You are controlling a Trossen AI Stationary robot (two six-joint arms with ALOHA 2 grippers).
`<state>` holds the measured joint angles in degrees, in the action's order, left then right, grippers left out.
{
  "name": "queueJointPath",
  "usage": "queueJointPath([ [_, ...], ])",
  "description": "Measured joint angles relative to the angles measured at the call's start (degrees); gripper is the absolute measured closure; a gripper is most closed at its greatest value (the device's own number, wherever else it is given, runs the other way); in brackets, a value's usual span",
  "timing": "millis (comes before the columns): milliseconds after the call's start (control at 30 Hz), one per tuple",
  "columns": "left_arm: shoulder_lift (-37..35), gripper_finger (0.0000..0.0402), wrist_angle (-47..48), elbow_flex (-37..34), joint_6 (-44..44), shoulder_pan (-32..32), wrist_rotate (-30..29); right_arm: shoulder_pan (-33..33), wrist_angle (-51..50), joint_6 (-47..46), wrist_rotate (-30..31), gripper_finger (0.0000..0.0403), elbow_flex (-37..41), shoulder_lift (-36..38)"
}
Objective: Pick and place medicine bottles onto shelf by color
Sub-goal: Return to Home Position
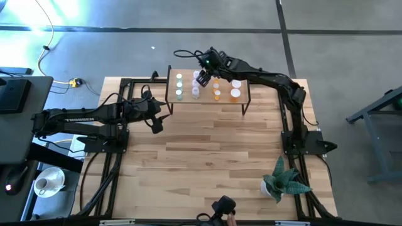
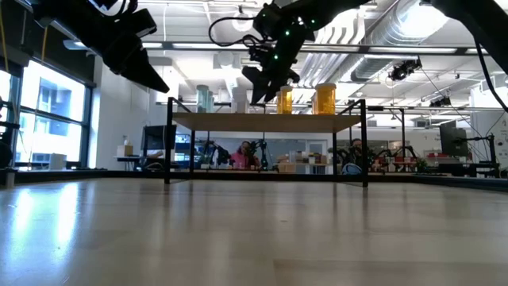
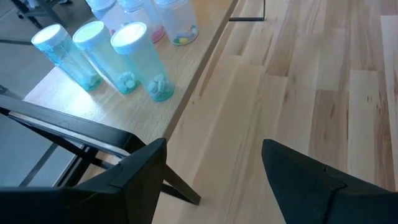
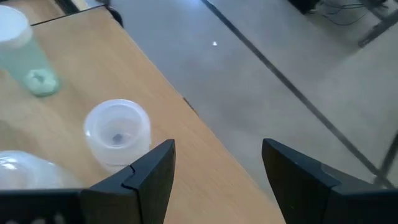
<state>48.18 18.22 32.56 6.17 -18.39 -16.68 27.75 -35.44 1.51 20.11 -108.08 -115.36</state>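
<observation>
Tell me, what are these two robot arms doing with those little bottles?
On the shelf stand green bottles, whitish bottles, then orange bottles, grouped by color. The right gripper hovers open and empty over the shelf near the whitish bottles. The left gripper hangs open beside the shelf's green end, holding nothing.

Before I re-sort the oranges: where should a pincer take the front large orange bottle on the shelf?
Probably high on its body, coming straight down: the large orange bottle stands upright and round, its twin close behind on the shelf, so squeeze left-right, where gaps show.
</observation>
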Motion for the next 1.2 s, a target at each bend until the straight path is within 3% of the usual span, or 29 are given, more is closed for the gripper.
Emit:
queueJointPath([
  [200,0.0,0.0147,0.7,0.0,-0.7,0.0,0.2,-0.5,-4.8,1.5,3.1,0.0171,-5.4,1.5],
  [300,-0.3,0.0147,0.8,0.0,-1.5,0.0,3.1,-0.6,-9.1,1.5,2.7,0.0171,-8.3,2.6],
  [500,-0.6,0.0147,0.0,0.0,-1.5,0.0,9.0,-1.1,-16.4,4.6,-6.8,0.0171,-13.5,5.4],
  [700,-1.2,0.0147,-3.7,-4.0,-3.0,0.0,9.2,-2.1,-21.9,4.6,-7.8,0.0171,-12.4,11.5],
  [900,-4.3,0.0147,-12.2,-11.3,-4.6,0.0,10.3,-5.2,-20.7,2.7,-8.3,0.0171,-1.3,21.4],
  [1200,-11.6,0.0147,-23.0,-20.0,-7.8,0.0,14.6,-12.1,-4.7,-6.5,-3.2,0.0171,29.9,47.0],
])
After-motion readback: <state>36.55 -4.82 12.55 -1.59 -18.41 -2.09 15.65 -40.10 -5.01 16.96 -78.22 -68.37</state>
